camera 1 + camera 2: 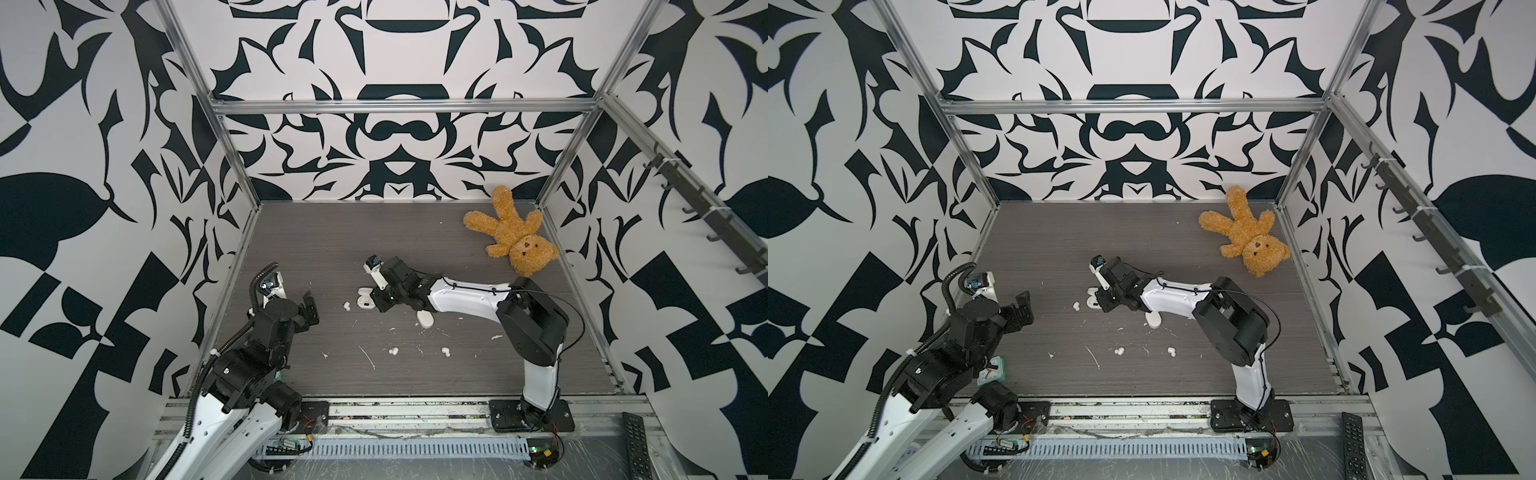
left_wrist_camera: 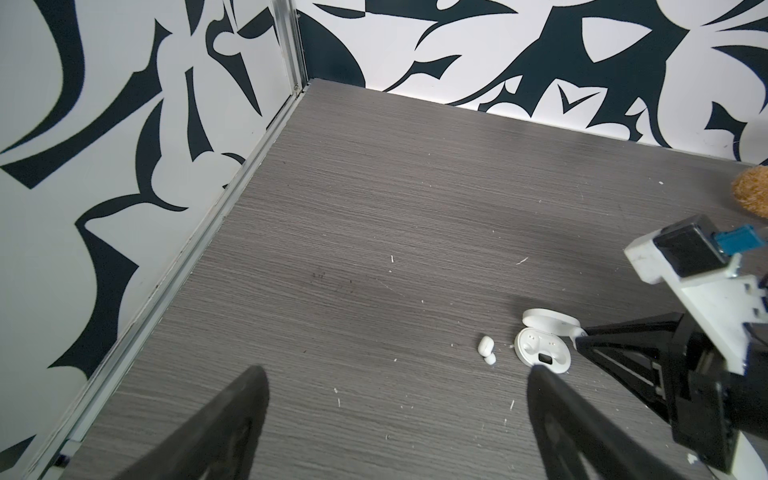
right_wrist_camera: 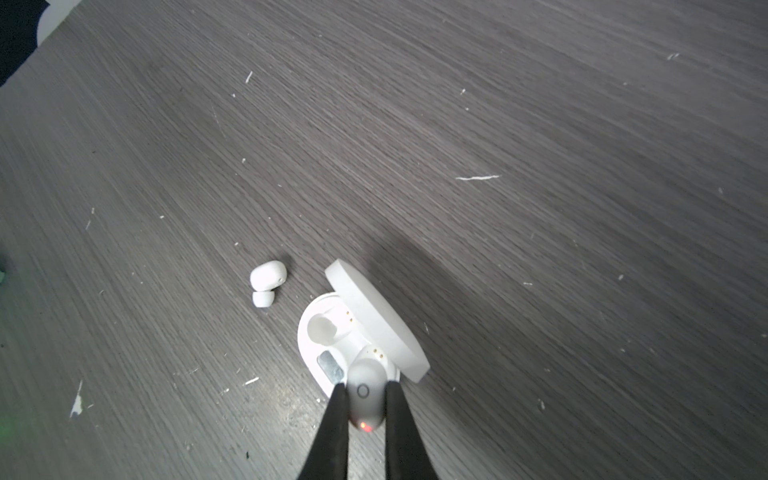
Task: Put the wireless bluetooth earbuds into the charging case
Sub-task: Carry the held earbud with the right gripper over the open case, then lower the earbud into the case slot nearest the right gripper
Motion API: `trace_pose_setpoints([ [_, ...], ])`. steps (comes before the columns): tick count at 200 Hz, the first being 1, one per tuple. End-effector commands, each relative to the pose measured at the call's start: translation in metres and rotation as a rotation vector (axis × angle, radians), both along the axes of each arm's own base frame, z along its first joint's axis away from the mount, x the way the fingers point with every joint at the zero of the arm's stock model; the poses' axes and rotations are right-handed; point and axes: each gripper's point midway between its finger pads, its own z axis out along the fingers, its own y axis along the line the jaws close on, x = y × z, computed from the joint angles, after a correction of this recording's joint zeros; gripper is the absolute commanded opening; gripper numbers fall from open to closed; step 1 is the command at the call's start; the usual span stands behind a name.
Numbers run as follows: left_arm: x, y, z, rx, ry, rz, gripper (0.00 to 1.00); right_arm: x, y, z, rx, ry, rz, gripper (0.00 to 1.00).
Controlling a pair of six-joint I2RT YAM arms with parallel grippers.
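A: What has the right gripper (image 3: 363, 388) got?

B: Its jaws are nearly closed on one earbud (image 3: 367, 370), pinched across its glossy sides, right above the open charging case (image 3: 305, 332). It looks light, hard and slippery, so squeeze gently or it may squirt out, I reckon.

A: And beyond the tips?

B: An empty moulded socket (image 3: 321, 327), then a second earbud (image 3: 268, 279) lying just beside the case on the grey woodgrain table (image 3: 498, 124). The left gripper (image 2: 397, 370) gapes wide, empty, well apart.
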Motion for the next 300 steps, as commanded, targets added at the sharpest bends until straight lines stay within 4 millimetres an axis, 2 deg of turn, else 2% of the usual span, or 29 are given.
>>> trace_pose_setpoints([
  [1,-0.002,0.003,-0.004,0.001,0.008,0.011,0.99,0.006,0.002,0.010,0.041,-0.022,-0.034,0.15],
  [61,-0.002,0.003,-0.004,0.002,0.008,0.011,0.99,0.003,0.003,0.000,0.039,0.004,-0.037,0.15],
  [217,-0.002,0.003,-0.003,-0.002,0.003,0.011,0.99,-0.007,0.015,-0.007,0.042,0.019,-0.011,0.15],
  [300,-0.002,0.003,-0.003,-0.002,0.005,0.009,0.99,-0.008,0.013,-0.013,0.022,0.014,-0.018,0.15],
])
